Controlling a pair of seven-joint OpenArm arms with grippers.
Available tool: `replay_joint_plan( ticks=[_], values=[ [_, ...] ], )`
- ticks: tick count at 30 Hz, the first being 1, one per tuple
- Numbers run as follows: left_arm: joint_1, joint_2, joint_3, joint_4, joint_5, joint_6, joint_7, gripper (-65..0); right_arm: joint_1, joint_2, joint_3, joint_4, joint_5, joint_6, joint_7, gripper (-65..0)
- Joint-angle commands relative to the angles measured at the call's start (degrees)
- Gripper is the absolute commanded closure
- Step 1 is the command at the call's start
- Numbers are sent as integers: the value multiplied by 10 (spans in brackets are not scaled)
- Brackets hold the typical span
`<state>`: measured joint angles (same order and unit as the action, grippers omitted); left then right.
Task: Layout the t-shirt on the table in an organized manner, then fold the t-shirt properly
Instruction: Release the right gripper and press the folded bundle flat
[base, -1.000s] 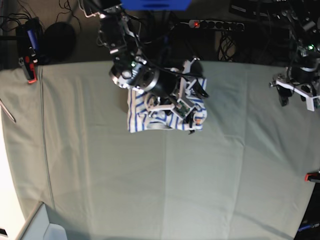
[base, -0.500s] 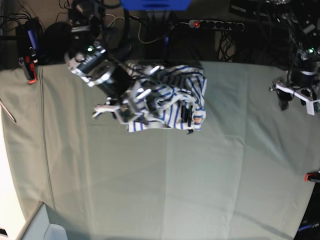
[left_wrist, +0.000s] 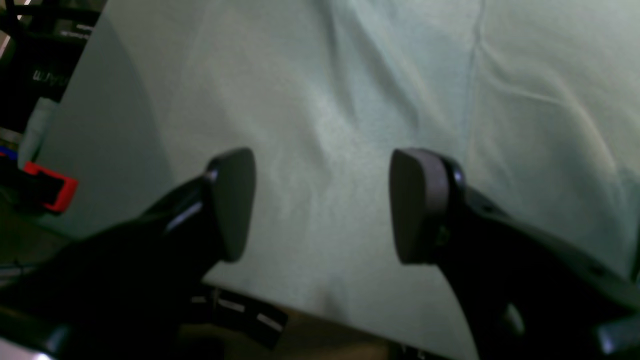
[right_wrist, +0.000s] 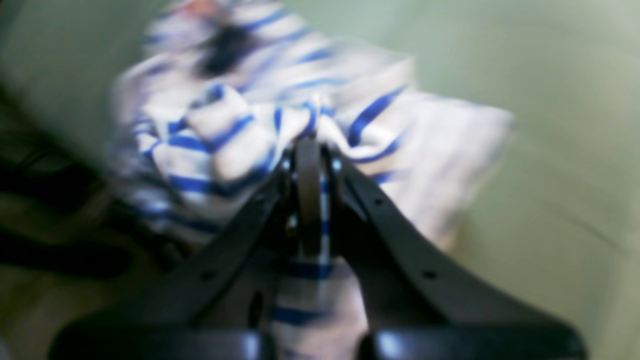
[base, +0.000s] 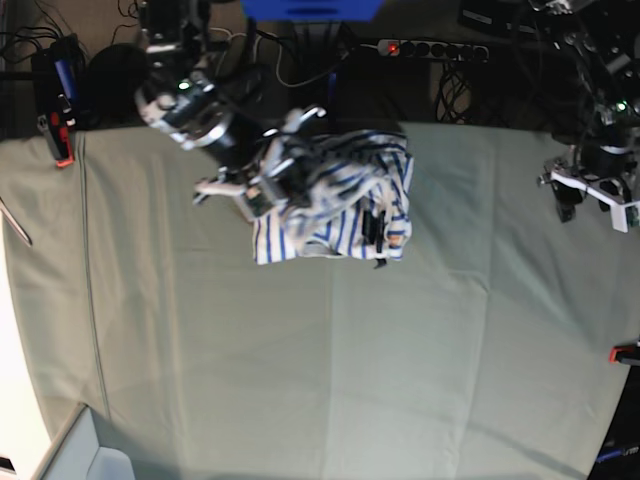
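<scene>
The white t-shirt with blue stripes (base: 340, 205) lies bunched up on the pale grey-green table (base: 330, 360) near its far edge. My right gripper (base: 268, 178) is shut on a fold of the t-shirt and holds it raised at the heap's left side. In the right wrist view the jaws (right_wrist: 309, 150) are pressed together on striped cloth (right_wrist: 235, 125), which is blurred. My left gripper (base: 592, 190) hovers at the table's right edge, far from the shirt. In the left wrist view it (left_wrist: 322, 205) is open and empty over bare table cloth (left_wrist: 400, 75).
Red clamps sit at the table's edges, one at the far left (base: 62, 135) and one at the right (base: 626, 352). A power strip (base: 430, 48) and cables lie behind the table. A pale bin corner (base: 80, 450) shows at the front left.
My right gripper swung from over the shirt's middle to its left side, its jaws still open, then shifted slightly back right and shut on striped cloth. The left arm barely moved.
</scene>
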<state>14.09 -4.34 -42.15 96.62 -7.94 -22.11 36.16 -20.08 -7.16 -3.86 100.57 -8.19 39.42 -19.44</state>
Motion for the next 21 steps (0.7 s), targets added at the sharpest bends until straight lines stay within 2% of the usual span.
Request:
replay_joint_plan(
  ticks=[1,8,10,13,16,21],
  values=[
    [-4,-15,-2,9,-5,1,-14,-410,-5,-2,-22,9,11,6,18,0],
    [-1,-17,-4,9,-3,1,-14,-410,-17,55,-209,-3,10,6,16,0],
    [-1,-17,-4,9,-3,1,-14,-410,-17,71,-239,-11,10,6,16,0],
    [2,-17,-5,9,-3,1,-14,-410,-20,83,-244,-8,10,6,18,0],
    [2,-17,-5,9,-3,1,-14,-410,-31,98,-215,33,12,6,16,0],
    [3,-17,-5,10,-5,1,-14,-410,-41,88,-154,102,13,6,16,0]
  ],
)
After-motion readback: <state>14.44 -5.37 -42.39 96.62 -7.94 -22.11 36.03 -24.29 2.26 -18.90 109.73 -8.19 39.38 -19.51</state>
